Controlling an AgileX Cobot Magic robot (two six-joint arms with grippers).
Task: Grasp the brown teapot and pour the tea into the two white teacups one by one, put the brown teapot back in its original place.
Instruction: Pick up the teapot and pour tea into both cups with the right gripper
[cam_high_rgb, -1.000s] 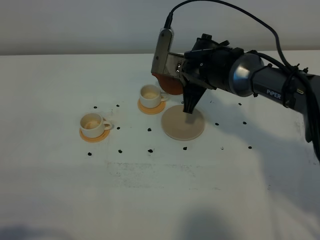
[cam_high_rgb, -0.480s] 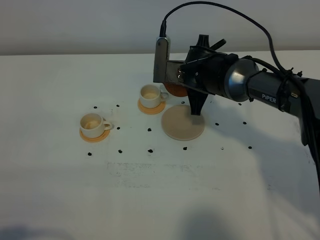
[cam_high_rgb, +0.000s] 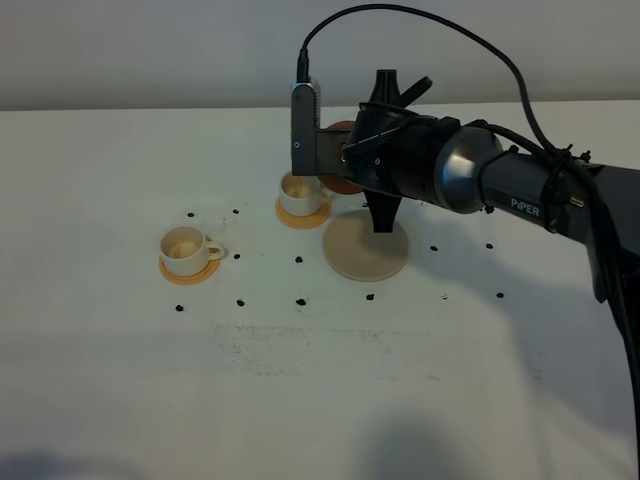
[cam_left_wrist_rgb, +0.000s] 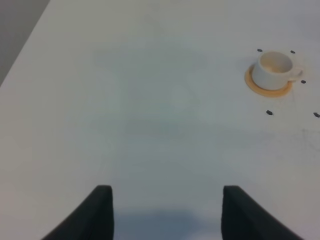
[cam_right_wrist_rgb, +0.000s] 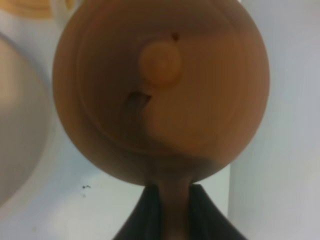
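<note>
My right jaws were clamped tight on the brown teapot (cam_right_wrist_rgb: 160, 90), held above the surface (cam_high_rgb: 300, 400); my left jaws stood open, empty.

left gripper (cam_left_wrist_rgb: 167, 215): dark fingers spread wide above white tabletop (cam_left_wrist_rgb: 150, 110). small cream-white handled teacup (cam_left_wrist_rgb: 272, 69) upright on round orange-tan coaster (cam_left_wrist_rgb: 267, 91), well apart from gripper. small black dots (cam_left_wrist_rgb: 269, 112) around it.

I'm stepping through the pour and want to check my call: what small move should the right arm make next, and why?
Probably tip the brown teapot slightly more over the teacup by the beige disc to keep pouring. The right gripper is shut on its handle. The pot seems to be tipped toward that cup, its spout over it, and the disc is bare.
</note>
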